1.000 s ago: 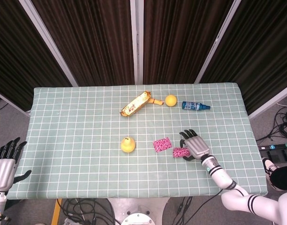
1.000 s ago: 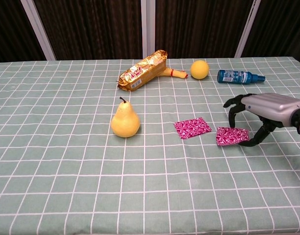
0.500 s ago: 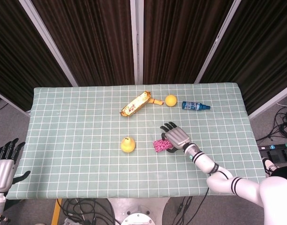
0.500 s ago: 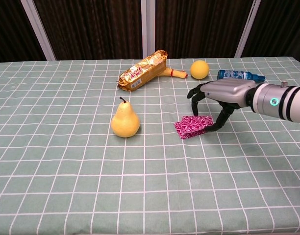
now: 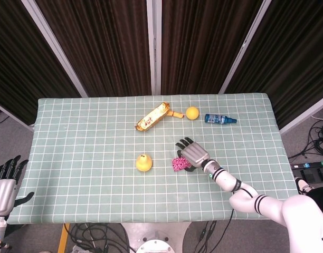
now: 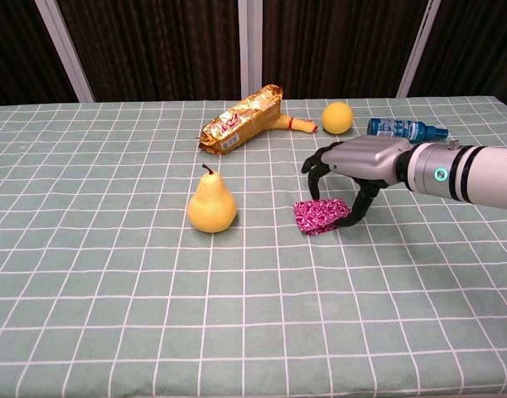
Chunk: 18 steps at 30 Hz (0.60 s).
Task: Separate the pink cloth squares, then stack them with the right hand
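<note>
Stacking step, at the placing point. Your right hand hovers low over the pink cloth squares, just right of the centre of the surface. Fingers are curled downward and spread, thumb reaching down to the right edge of the pink patch. Whether the thumb pinches a square or only touches it cannot be told from either view.

Only one pink patch shows in the chest view, bunched and slightly raised at its right side; in the head view it reads as a single crumpled clump beside the hand. Judgement: one square probably lies on the other already, though the edges look poorly aligned and no clear second layer can be picked out.

Left hand sits off the near-left corner of the surface, fingers apart, holding nothing.

Next move, as I read it: ease the thumb off, lift straight up and confirm both squares lie flat, one on the other. If the top one clings to the fingers, it will drag. Press it flat before you withdraw.

Pear stands near, to the left, apart from the cloth. Keep the sweep away from it.
</note>
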Available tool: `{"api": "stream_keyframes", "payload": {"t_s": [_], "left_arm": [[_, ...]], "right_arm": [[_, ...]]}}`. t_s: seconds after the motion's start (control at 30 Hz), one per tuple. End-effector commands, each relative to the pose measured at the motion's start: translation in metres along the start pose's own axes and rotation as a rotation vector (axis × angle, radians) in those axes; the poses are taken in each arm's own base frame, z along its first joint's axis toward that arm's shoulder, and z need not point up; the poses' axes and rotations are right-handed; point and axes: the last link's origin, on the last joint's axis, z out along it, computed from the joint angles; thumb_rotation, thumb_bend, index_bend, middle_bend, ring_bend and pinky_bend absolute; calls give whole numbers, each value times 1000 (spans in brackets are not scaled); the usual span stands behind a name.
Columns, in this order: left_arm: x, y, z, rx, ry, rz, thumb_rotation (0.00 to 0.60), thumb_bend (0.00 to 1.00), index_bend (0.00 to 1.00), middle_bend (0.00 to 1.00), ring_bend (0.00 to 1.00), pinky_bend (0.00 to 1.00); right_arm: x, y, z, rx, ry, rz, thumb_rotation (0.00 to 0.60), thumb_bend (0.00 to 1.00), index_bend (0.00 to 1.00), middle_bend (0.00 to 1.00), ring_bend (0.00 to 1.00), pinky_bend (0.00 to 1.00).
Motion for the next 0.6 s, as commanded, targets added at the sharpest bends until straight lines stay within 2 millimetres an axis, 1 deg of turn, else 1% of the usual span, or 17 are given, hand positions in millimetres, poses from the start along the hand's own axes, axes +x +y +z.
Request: {"api": "stream_keyframes", "payload": {"t_s": [0.03, 0.3, 0.6], "left_arm": [[0, 0, 0, 1, 0, 0, 600, 4, 180, 156, 108, 161], [1, 1, -1, 2, 1, 1, 600, 4, 180, 156, 108, 161], [1, 2, 0, -1, 2, 3, 600, 4, 180, 156, 108, 161]], "right_arm": [[-1, 0, 0, 7, -6, -12, 492, 162, 365, 90, 0, 0], [0, 2, 1, 16, 0, -51, 501, 163, 340, 88, 0, 0], [-3, 6, -1, 12, -3, -68, 493, 166, 306, 84, 0, 0]]}}
